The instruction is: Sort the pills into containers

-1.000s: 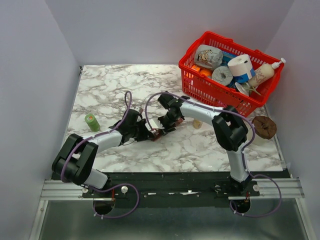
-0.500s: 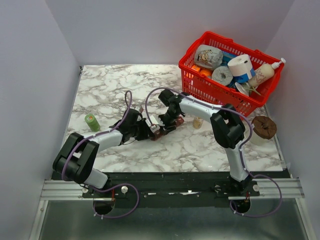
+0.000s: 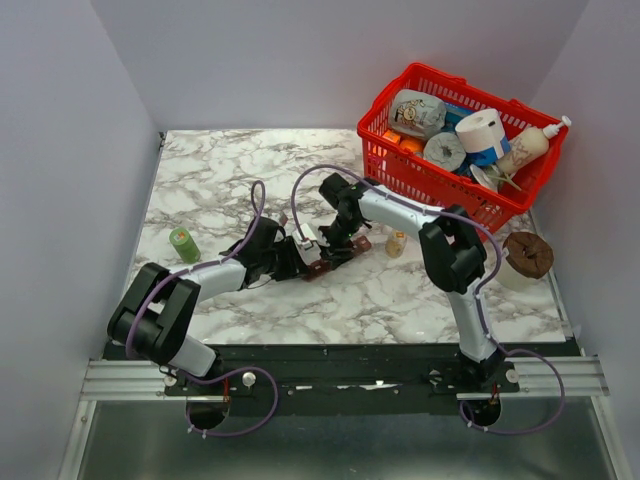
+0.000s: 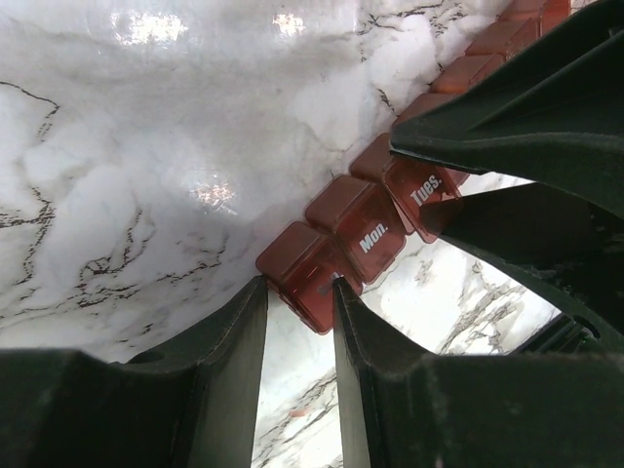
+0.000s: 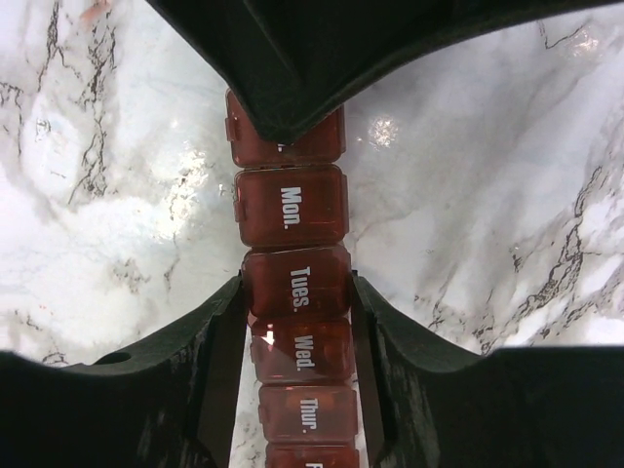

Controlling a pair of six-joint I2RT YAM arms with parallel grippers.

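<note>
The containers are one reddish-brown pill-organiser strip (image 3: 338,253) lying on the marble near the table's middle. Its lids read Mon. (image 5: 291,207), Tues., Wed. and Thur. My left gripper (image 4: 297,286) is shut on the strip's end cell (image 4: 304,265), one fingertip at each side; in the top view the left gripper (image 3: 302,263) reaches in from the left. My right gripper (image 5: 295,283) is shut across the strip at the Tues. and Wed. cells, and from above the right gripper (image 3: 335,245) sits over the strip. No pills show clearly; a small orange speck (image 5: 95,10) lies on the marble.
A red plastic basket (image 3: 378,150) full of rolls and bottles stands at the back right. A small tan object (image 3: 396,243) lies just right of the strip. A green roll (image 3: 184,243) is at the left, a brown round thing (image 3: 527,255) at the right edge.
My right arm has swung a little to the left, its wrist turning over the strip. The left arm has barely moved.
</note>
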